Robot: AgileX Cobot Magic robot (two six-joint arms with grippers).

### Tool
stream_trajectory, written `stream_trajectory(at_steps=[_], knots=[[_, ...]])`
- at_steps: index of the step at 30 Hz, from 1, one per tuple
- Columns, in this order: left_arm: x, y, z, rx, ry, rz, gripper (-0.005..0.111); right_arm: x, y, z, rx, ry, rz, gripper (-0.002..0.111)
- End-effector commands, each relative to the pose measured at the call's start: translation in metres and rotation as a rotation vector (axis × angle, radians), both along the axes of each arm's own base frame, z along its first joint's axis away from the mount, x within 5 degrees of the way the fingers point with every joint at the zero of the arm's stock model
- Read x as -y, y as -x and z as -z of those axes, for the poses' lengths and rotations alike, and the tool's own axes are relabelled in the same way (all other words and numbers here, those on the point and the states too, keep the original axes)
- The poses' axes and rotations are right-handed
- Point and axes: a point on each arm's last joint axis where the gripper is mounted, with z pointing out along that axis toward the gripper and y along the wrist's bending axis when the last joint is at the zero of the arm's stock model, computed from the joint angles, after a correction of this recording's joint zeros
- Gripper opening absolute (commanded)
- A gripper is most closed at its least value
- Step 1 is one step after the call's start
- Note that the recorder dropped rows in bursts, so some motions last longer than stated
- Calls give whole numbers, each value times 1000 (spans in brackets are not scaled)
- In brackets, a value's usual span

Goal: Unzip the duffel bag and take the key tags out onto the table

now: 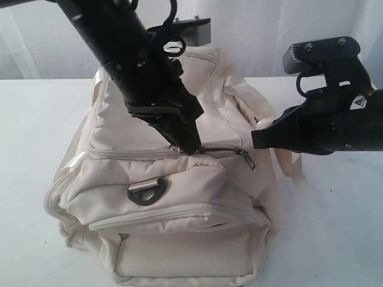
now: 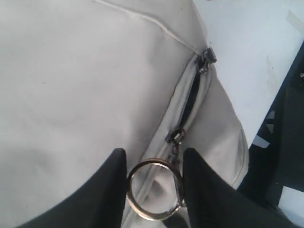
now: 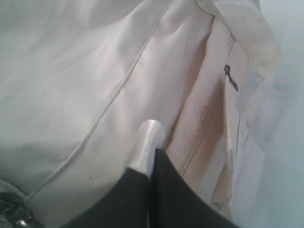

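The cream duffel bag (image 1: 179,227) stands on the white table (image 1: 30,119). My left gripper (image 1: 190,145) is down at its top zipper (image 1: 218,151). In the left wrist view, the left gripper (image 2: 154,183) is shut on the metal pull ring (image 2: 154,190), which hangs by a short chain from a slider (image 2: 175,136). A short dark gap (image 2: 191,97) shows in the zipper between that slider and a second one (image 2: 207,56). At the bag's right end, my right gripper (image 1: 258,139) is shut on a shiny cream webbing strap (image 3: 148,140). The key tags are hidden.
A metal D-ring (image 1: 146,190) lies on the bag's front above a zipped front pocket (image 1: 179,251). A side pocket zipper pull (image 3: 231,77) shows near the right gripper (image 3: 153,159). Bare table lies to the left and right of the bag.
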Motion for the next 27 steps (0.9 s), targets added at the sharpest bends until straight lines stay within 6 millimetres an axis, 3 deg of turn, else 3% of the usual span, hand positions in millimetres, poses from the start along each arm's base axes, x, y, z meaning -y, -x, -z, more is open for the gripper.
stream_trajectory(at_steps=[1, 21, 27], knots=[[-18, 13, -5, -4, -119, -4, 0, 3, -1, -8, 44, -31, 24, 0], [-82, 32, 1, 180, -450, -246, 0, 3, 1, -5, 17, -11, 8, 0], [-98, 37, 13, 226, -532, -316, 0, 3, 1, -5, 15, -10, 7, 0]])
